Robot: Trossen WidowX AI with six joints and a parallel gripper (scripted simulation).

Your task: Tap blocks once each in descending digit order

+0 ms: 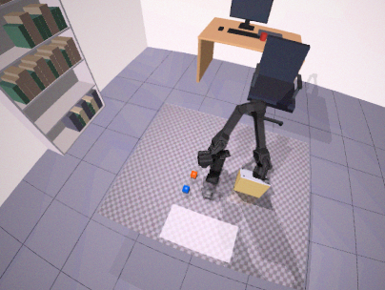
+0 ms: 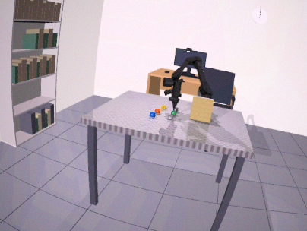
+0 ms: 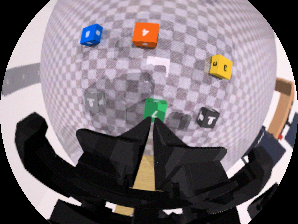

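My gripper (image 1: 210, 184) (image 2: 175, 109) (image 3: 152, 120) is shut and points down, its tips just over or at the green block (image 2: 173, 113) (image 3: 155, 107), which reads 7; contact is unclear. The blue block (image 1: 186, 189) (image 2: 152, 115) (image 3: 91, 35) seems to read 8. The orange block (image 1: 193, 175) (image 2: 157, 111) (image 3: 145, 34) reads 4. The yellow block (image 2: 163, 107) (image 3: 220, 67) reads 3. The black block (image 3: 208, 117) seems to read 1. The grey block (image 1: 207, 194) (image 3: 94, 101) has an unclear digit. The arm hides the green, yellow and black blocks in the top view.
A yellow upright panel (image 1: 251, 186) (image 2: 201, 109) stands by the arm's base, to the right of the blocks. A white rectangle (image 1: 199, 233) lies near the front of the checkered table top (image 1: 143, 186) (image 2: 121, 114). A desk and chair stand behind.
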